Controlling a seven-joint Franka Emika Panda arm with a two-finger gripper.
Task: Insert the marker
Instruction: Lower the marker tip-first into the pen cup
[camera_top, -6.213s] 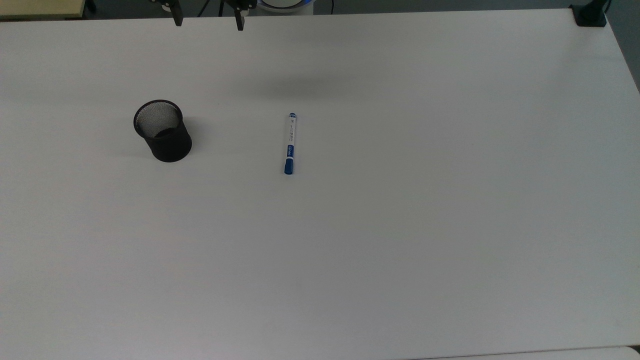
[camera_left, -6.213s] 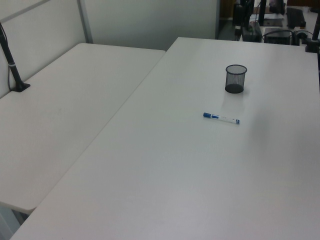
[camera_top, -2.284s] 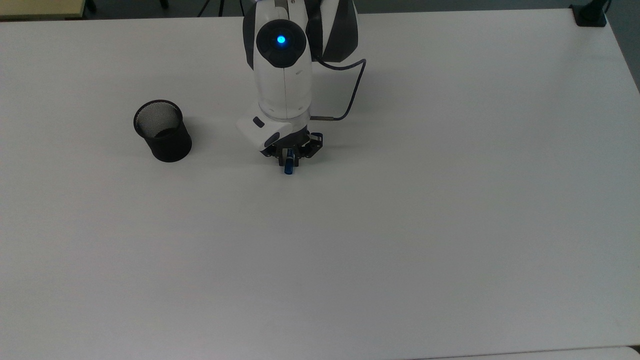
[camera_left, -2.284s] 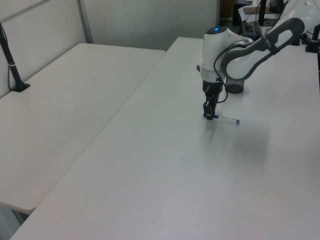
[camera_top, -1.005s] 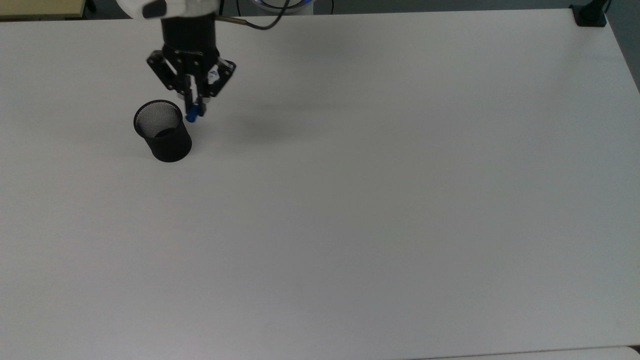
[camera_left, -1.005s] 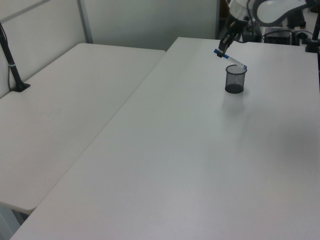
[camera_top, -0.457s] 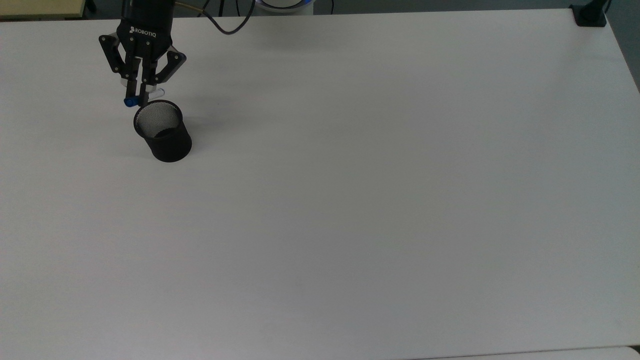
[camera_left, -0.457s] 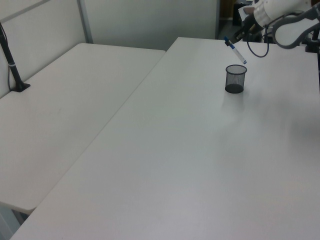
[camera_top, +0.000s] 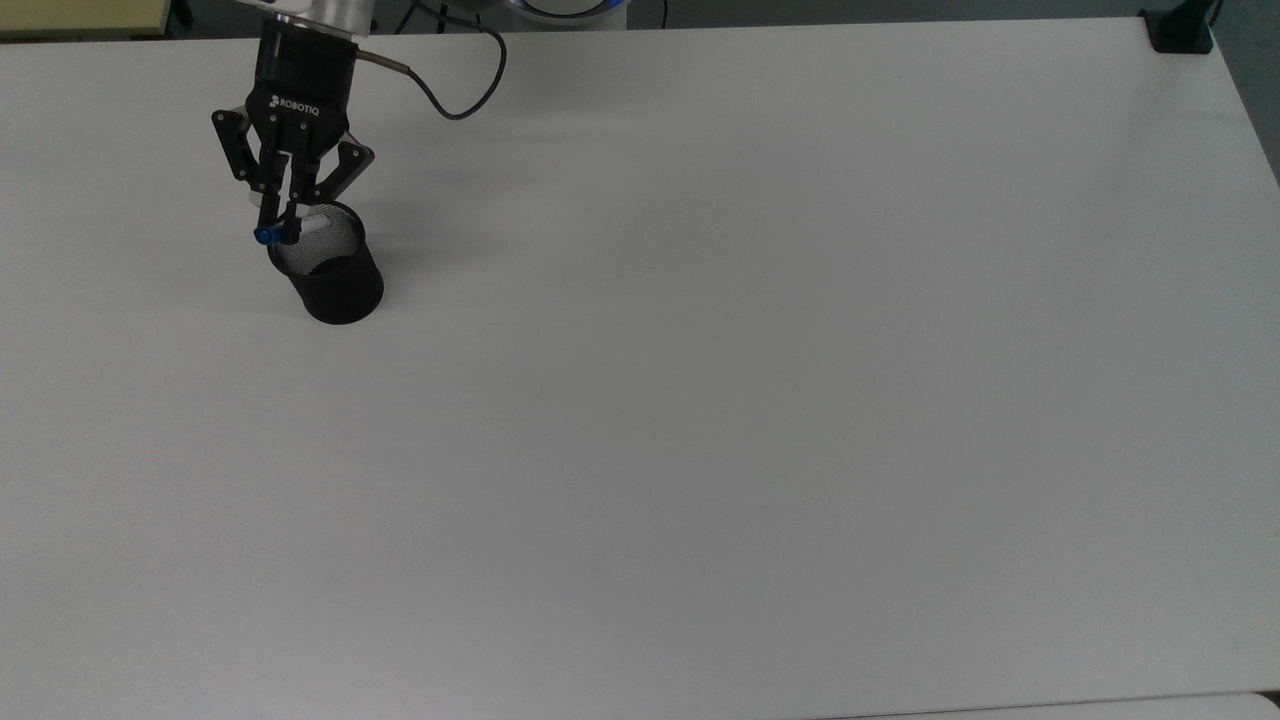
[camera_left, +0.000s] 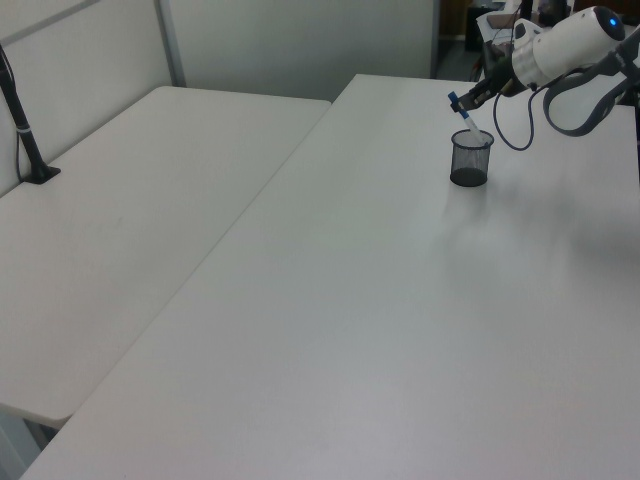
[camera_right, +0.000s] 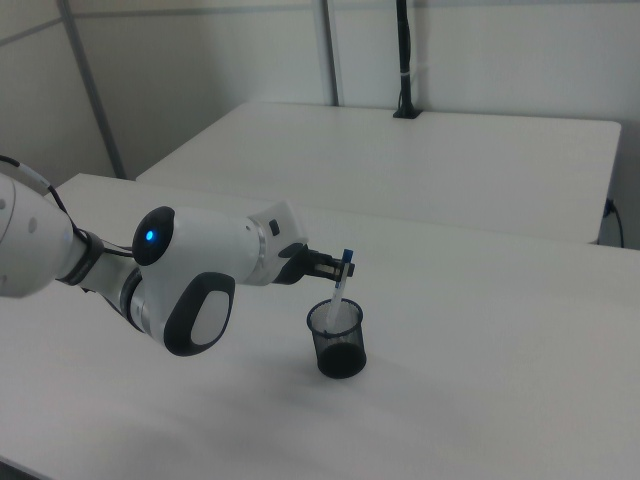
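A black mesh cup (camera_top: 340, 285) stands on the white table (camera_top: 700, 400), toward the top view's upper left. My gripper (camera_top: 277, 228) hovers over the cup's rim, shut on the marker (camera_top: 308, 225) near its blue cap. The marker is steeply tilted, cap end up. In the right view the marker's (camera_right: 339, 290) white barrel dips into the mouth of the cup (camera_right: 338, 350) below the gripper (camera_right: 338, 264). In the left view the marker (camera_left: 465, 120) slants down from the gripper (camera_left: 462, 101) into the cup (camera_left: 470, 165).
The arm's cable (camera_top: 470, 90) loops over the table behind the gripper. A black clamp (camera_top: 1180, 30) sits at the top view's upper right corner. A second table (camera_left: 120, 200) adjoins on the left view's left, with a black post (camera_left: 25, 140).
Since half a second ago the gripper has come down over the cup, and the marker's white end now sits inside the cup's mouth instead of above it.
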